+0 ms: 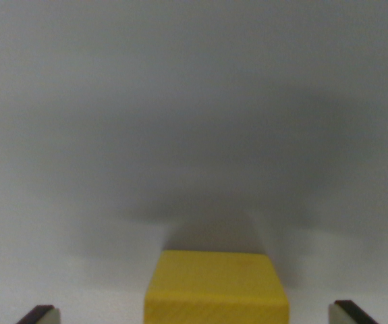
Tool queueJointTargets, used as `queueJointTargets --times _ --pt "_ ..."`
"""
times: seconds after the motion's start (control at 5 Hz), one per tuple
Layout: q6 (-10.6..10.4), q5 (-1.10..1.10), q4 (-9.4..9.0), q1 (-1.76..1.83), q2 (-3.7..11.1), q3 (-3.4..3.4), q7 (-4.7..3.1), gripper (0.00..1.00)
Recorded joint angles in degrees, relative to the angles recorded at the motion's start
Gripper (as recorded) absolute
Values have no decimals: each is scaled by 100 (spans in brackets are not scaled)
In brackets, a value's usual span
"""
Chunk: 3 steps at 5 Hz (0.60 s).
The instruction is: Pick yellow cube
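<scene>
So the yellow cube sits right at the bottom of the wrist view, a touch right of centre, flat on the plain grey table. You can see its top face and a strip of the front face, with the wood grain faintly visible. It throws a soft shadow up and behind it.

The gripper is spread wide: only the two fingertips peek in at the bottom corners, one finger on the wrist view's left and the other on the right, both well clear of the cube's sides. Nothing is held.

The bit that matters: the cube lies between the fingertips, roughly in line with the gap, maybe sitting slightly nearer the right-hand finger than the left. It looks square-on to the camera, so its flat sides face the pads. I'd guess it just needs a small nudge sideways to centre, then straight down and close. No table edges are in view, so I can't say where on the surface this is.
</scene>
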Motion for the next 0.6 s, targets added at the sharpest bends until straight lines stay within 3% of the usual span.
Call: queueJointTargets --times 0.6 --pt "-107 9 -80 0 43 -7 -9 0"
